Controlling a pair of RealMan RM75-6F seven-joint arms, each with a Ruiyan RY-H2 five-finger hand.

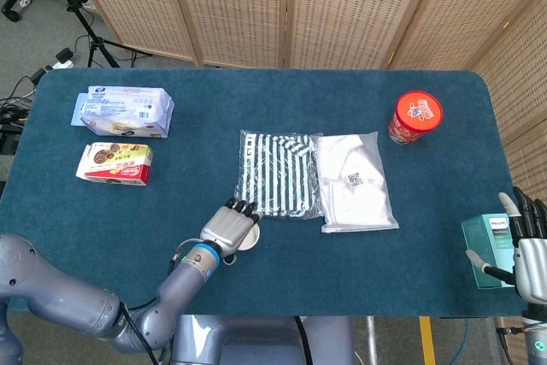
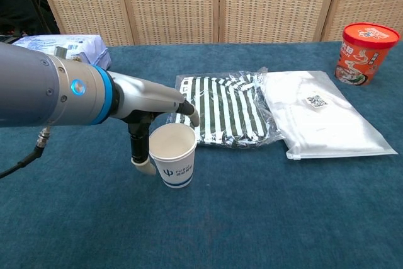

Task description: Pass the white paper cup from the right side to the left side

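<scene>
Blue cloth covers the desk. Far left: a pale blue-and-white packet, with a red-and-white snack box just in front of it. Left of centre, near the front edge, the white paper cup stands upright, mouth up, nothing visible inside. The left hand is at the cup: thumb against its left wall, one finger curving past the rim behind; whether it actually grips, cannot tell. Just behind and right of the cup lies a striped garment in a clear bag, its edge near the fingers. Touching that, a white garment in a clear bag. Back right: a red lidded noodle tub, upright. Far right, off the desk edge, the right hand is released, fingers spread, beside a teal box.
</scene>
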